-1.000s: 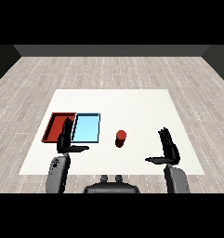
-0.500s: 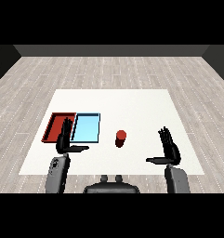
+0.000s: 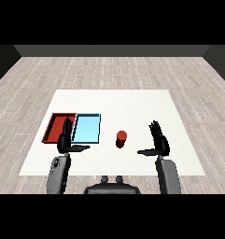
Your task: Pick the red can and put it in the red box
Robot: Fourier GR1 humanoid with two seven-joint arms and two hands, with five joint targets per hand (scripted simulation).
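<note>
Red can point(image 3: 122, 138) upright on the white table point(image 3: 132, 102), between the two hands, just to the right of the light blue tray point(image 3: 87, 128) and apart from the red tray point(image 3: 55, 127). Left hand point(image 3: 65, 140) raised near the front edge of the trays, fingers straight, thumb out, nothing held. Right hand point(image 3: 159, 141) the same: open, empty, well clear of the can.
</note>
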